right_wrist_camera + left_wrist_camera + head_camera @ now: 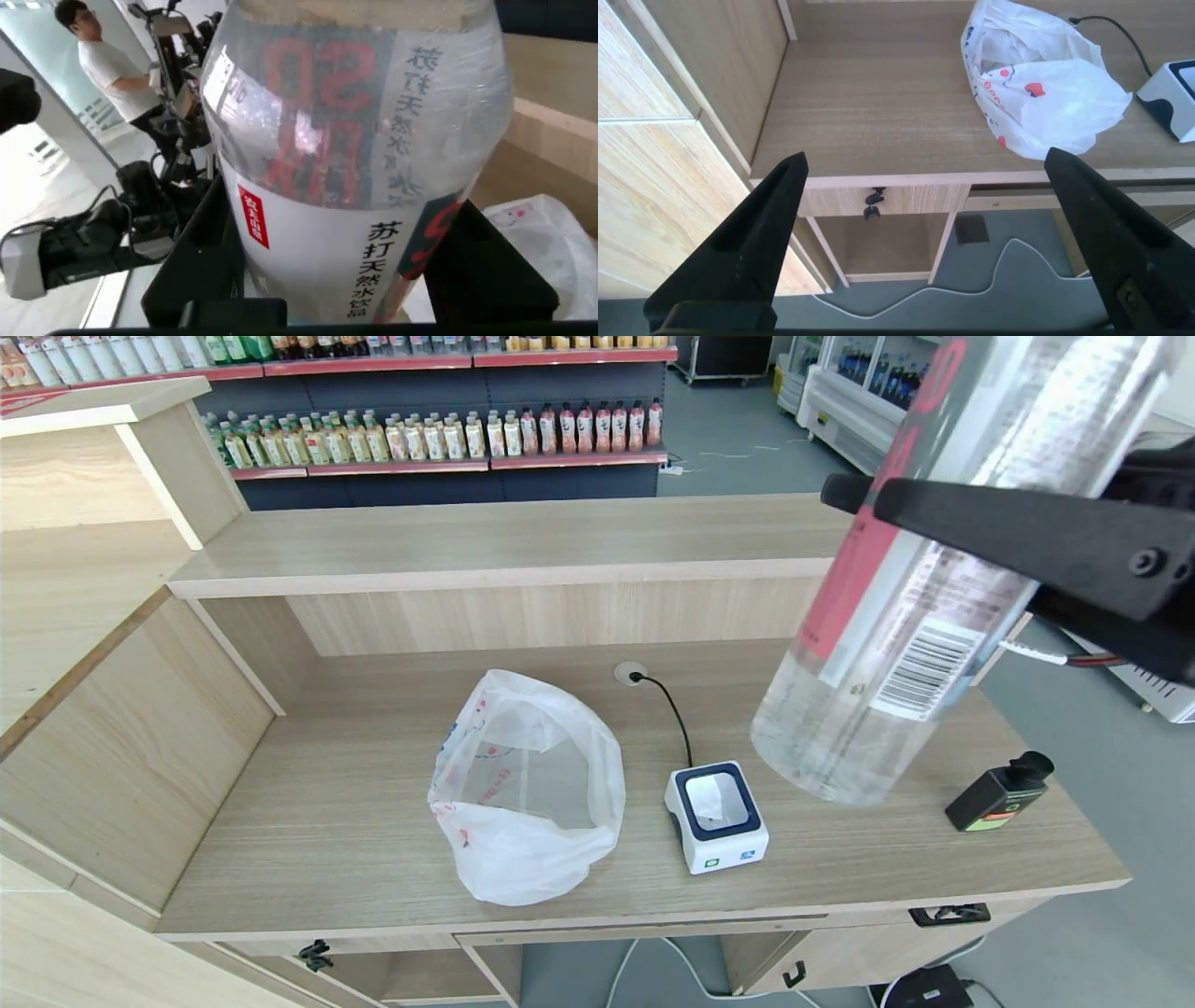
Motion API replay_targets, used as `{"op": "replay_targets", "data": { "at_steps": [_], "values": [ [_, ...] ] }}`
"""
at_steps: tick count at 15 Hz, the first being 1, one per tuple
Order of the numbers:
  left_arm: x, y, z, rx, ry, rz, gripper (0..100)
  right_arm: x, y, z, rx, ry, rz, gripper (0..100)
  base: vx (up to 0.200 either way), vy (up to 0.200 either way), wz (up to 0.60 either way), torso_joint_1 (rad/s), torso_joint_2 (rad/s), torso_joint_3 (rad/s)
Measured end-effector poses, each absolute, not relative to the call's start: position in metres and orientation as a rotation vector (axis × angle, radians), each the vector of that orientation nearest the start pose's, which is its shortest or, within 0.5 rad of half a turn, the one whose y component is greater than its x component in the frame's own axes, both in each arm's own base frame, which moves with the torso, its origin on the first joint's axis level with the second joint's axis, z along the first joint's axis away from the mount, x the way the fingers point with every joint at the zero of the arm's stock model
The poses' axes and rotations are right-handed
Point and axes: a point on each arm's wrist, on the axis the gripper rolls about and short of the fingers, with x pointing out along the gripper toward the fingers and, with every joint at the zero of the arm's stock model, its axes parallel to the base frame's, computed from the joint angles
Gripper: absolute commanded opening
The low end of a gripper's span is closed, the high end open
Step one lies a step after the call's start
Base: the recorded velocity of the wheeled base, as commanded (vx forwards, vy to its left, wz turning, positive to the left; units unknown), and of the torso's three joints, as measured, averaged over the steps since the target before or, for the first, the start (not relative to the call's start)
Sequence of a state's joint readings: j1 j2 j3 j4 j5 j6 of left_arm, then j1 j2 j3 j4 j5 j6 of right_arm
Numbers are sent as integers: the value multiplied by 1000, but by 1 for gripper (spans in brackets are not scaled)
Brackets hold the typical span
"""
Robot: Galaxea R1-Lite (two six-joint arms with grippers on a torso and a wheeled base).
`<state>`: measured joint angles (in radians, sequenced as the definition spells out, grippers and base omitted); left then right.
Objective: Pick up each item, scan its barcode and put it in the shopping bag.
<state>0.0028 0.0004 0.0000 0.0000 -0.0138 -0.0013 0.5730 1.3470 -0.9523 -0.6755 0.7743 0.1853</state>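
Note:
My right gripper (1018,537) is shut on a clear plastic bottle (924,588) with a red and white label, held high and close to the head camera, tilted, its barcode (926,672) facing the camera. The same bottle (360,159) sits between the fingers in the right wrist view. A white barcode scanner (716,817) with a dark window rests on the desk below and left of the bottle. The white plastic shopping bag (527,784) stands open left of the scanner. My left gripper (924,252) hangs open off the desk's front edge, nothing between its fingers.
A small dark bottle with a black cap (999,793) lies at the desk's right end. The scanner's cable (672,709) runs to a hole in the desk (632,673). A raised counter ledge (504,546) backs the desk, a side panel (121,747) closes its left.

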Motion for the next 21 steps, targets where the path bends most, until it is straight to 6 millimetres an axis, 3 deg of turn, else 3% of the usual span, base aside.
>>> {"op": "replay_targets", "data": {
  "at_steps": [4,10,13,17,21],
  "values": [
    [-23,0,75,-1,0,-11,100,209,98,301,-25,-257,1124,0,0,0,0,0,0,0],
    [-23,0,75,-1,0,-12,100,239,44,240,-237,-183,815,0,0,0,0,0,0,0],
    [-23,0,75,-1,0,-11,100,253,29,221,-281,-115,675,0,0,0,0,0,0,0],
    [-23,0,75,-1,0,-11,100,259,25,202,-433,-97,651,0,0,0,0,0,0,0],
    [-23,0,75,-1,0,-11,100,259,14,196,-578,-115,609,0,0,0,0,0,0,0]
  ]
}}
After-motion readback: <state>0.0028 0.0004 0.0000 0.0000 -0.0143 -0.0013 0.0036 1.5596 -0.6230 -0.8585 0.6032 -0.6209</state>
